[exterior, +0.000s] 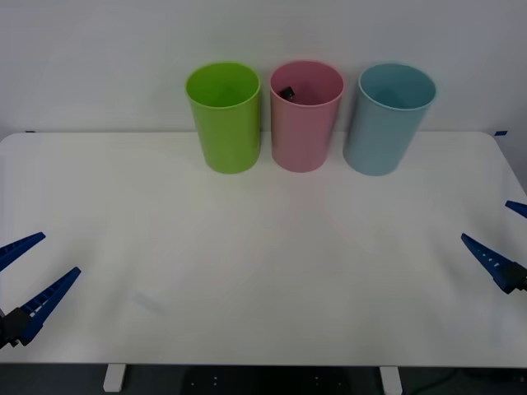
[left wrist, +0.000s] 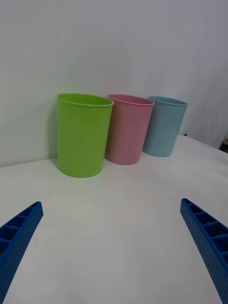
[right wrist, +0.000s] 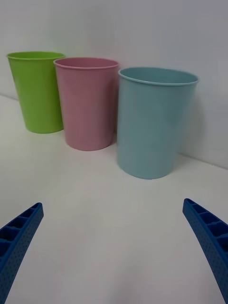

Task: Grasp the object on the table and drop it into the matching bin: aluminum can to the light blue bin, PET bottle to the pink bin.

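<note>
Three smooth tapered plastic bins stand in a row at the back of a white counter (exterior: 247, 271): green bin (exterior: 224, 118), pink bin (exterior: 305, 115), light blue bin (exterior: 386, 118). The bottle's black cap (exterior: 286, 92) shows inside the pink bin. Left gripper (exterior: 23, 278) and right gripper (exterior: 499, 237) hover at the counter's near corners, fingers apart.

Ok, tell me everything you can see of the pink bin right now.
The pink bin is a tall, smooth, plastic-looking cup with a round rim, tapering downward. It stands upright at the back of the white table, in the middle of the row, with the green bin on one side and the light blue bin on the other. A small dark object lies inside near the rim. No fingers touch it.
</note>
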You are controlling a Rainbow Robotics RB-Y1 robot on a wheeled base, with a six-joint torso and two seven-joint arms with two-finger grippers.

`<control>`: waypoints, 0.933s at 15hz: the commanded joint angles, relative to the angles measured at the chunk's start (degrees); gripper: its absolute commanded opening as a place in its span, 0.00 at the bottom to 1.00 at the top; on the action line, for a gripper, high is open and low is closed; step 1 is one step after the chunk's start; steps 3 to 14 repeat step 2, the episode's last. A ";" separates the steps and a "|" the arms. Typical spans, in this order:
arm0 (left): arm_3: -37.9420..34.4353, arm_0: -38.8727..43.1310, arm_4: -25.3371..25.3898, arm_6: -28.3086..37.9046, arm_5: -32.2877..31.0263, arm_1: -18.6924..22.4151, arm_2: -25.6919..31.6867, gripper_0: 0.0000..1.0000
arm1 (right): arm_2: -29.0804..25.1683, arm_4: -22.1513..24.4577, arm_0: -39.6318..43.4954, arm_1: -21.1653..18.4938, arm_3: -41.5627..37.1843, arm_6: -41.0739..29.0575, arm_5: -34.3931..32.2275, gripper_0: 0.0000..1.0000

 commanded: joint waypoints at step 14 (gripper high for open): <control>0.00 0.00 0.00 0.00 0.00 0.00 0.00 1.00 | -0.06 -0.01 0.14 0.01 0.01 0.00 -0.04 1.00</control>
